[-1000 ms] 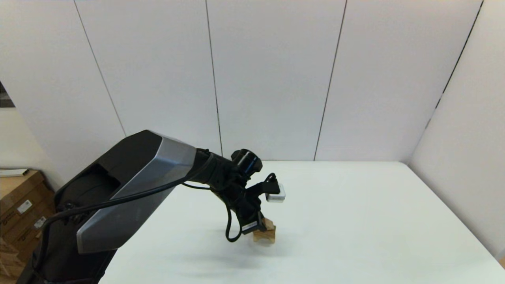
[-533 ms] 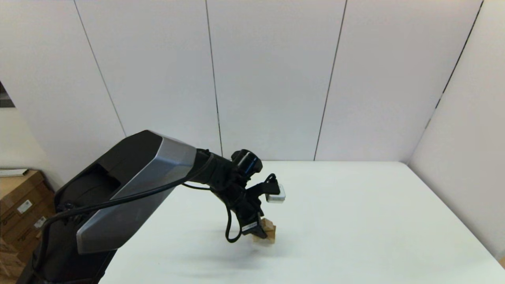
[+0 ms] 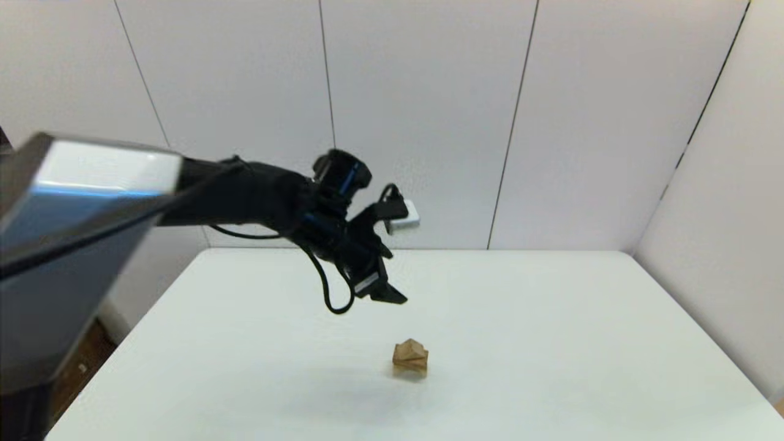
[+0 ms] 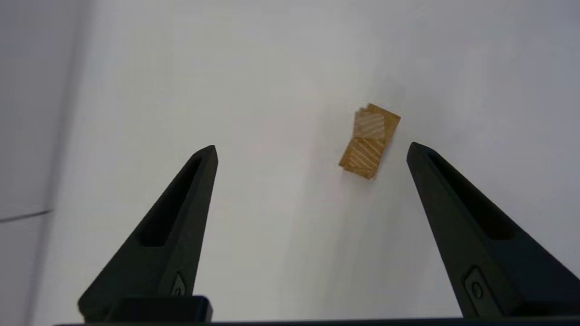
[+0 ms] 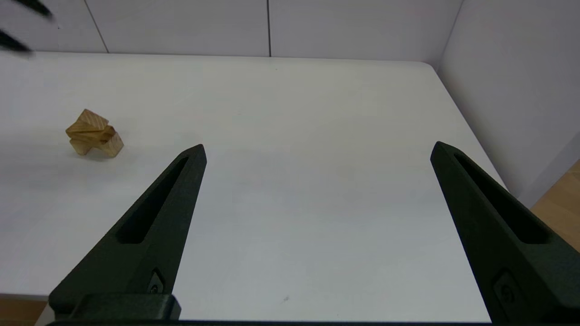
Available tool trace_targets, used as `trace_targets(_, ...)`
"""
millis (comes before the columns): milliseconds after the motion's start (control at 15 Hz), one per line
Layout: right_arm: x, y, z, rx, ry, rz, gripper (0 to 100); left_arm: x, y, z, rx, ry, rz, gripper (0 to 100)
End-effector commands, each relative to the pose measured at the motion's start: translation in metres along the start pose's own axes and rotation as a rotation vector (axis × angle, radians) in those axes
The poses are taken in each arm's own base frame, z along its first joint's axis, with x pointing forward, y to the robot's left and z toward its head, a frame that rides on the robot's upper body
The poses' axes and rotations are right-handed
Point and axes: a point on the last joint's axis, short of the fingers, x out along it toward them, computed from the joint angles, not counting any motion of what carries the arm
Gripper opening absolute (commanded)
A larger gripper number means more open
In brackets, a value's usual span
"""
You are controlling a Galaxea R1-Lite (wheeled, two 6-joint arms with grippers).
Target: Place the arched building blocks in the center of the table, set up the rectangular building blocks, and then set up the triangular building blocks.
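Note:
A small wooden stack stands near the middle of the white table (image 3: pixel 551 318). The triangular block (image 3: pixel 409 350) sits on top with its ridge up, the rectangular block (image 5: pixel 87 131) lies under it, and the arched block (image 5: pixel 103 146) is at the bottom. My left gripper (image 3: pixel 392 298) hangs open above and behind the stack, touching nothing. From the left wrist view the stack (image 4: pixel 369 140) lies far below, between the spread fingers of the left gripper (image 4: pixel 311 147). The right gripper (image 5: pixel 317 147) is open and empty, held well above the table off to the right, far from the stack (image 5: pixel 93 134).
White wall panels close off the table's far edge and right side. The table's rounded far right corner (image 5: pixel 426 65) shows in the right wrist view. Wooden floor (image 5: pixel 559 194) lies beyond the table's right edge.
The left gripper, which was down at the stack, has let go and risen up and back. The triangular block stays on top of the stack.

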Motion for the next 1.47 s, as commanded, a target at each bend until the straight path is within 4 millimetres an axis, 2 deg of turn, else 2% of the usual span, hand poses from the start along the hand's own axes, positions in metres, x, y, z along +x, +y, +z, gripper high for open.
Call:
trace_targets(67,0.000,0.000,0.000,0.000,0.000,0.001,100,-0.242,-0.054,0.021,-0.149,-0.221,0.309,100)
trace_targets(200,0.000,0.000,0.000,0.000,-0.001,0.001,100,-0.305,-0.105,0.010,-0.183,-0.307,0.404,100)
trace_targets(333,0.000,0.000,0.000,0.000,-0.001,0.001,100,-0.343,-0.153,-0.005,-0.166,-0.338,0.542,100)
trace_targets(467,0.000,0.000,0.000,0.000,0.000,0.001,100,-0.360,-0.191,-0.028,-0.171,-0.330,0.658,100)
trace_targets(533,0.000,0.000,0.000,0.000,0.000,0.001,100,-0.367,-0.214,-0.046,-0.197,-0.323,0.738,100)
trace_targets(667,0.000,0.000,0.000,0.000,0.000,0.001,100,-0.372,-0.248,-0.068,-0.248,-0.305,0.885,100)
trace_targets(733,0.000,0.000,0.000,0.000,0.000,0.001,100,-0.371,-0.266,-0.077,-0.258,-0.311,0.937,100)
trace_targets(867,0.000,0.000,0.000,0.000,0.000,0.001,100,-0.356,-0.302,-0.101,-0.270,-0.303,1.010,100)
trace_targets(933,0.000,0.000,0.000,0.000,0.000,0.001,100,-0.341,-0.323,-0.118,-0.281,-0.303,1.041,100)
trace_targets(1067,0.000,0.000,0.000,0.000,0.000,0.001,100,-0.318,-0.346,-0.143,-0.277,-0.310,1.050,100)
trace_targets(1333,0.000,0.000,0.000,0.000,0.000,0.001,100,-0.271,-0.364,-0.189,-0.309,-0.295,1.024,100)
trace_targets(1467,0.000,0.000,0.000,0.000,0.000,0.001,100,-0.244,-0.364,-0.212,-0.348,-0.278,1.001,100)
